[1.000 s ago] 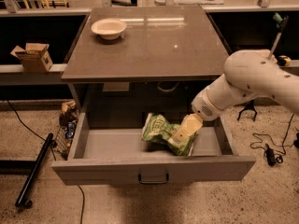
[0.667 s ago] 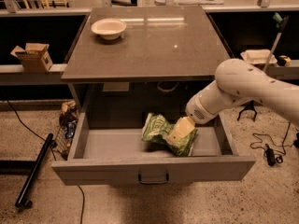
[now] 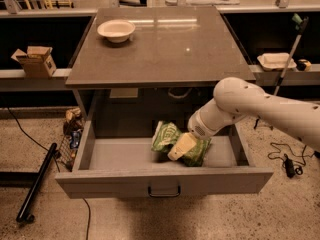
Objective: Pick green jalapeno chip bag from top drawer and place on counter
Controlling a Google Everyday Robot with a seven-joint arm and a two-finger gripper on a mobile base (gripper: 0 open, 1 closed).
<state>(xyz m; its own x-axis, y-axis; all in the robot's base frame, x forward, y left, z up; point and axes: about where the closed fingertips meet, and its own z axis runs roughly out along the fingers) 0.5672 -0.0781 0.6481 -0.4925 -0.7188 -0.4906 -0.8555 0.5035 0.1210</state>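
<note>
a: where's the bag (image 3: 165, 135)?

b: in the drawer (image 3: 165, 178), which stands pulled out. it lies on the drawer's floor, a little right of the drawer's middle and nearer its front wall than its back.

a: and the gripper (image 3: 181, 148)?

b: down inside the drawer too, right on the bag's middle. the arm comes in from the drawer's right side, slanting down and left. spread, pressed together or pinching foil, i cannot tell; it reads as one pale wedge against the green.

a: so which way does the bag lie from it?

b: straight beneath, spilling out both ways. one crumpled lobe goes toward the drawer's left and back, the other toward its right and front. the long axis runs roughly along the drawer's width, skewed frontward at the right end.

a: which end is the top?

b: can't say, it's too crumpled to read.

a: the next move?

b: my guess is a pinch across the short axis at the middle. the counter (image 3: 165, 54) overhangs the drawer's back, so the lift likely has to come toward the drawer's front before going up and over.
</note>
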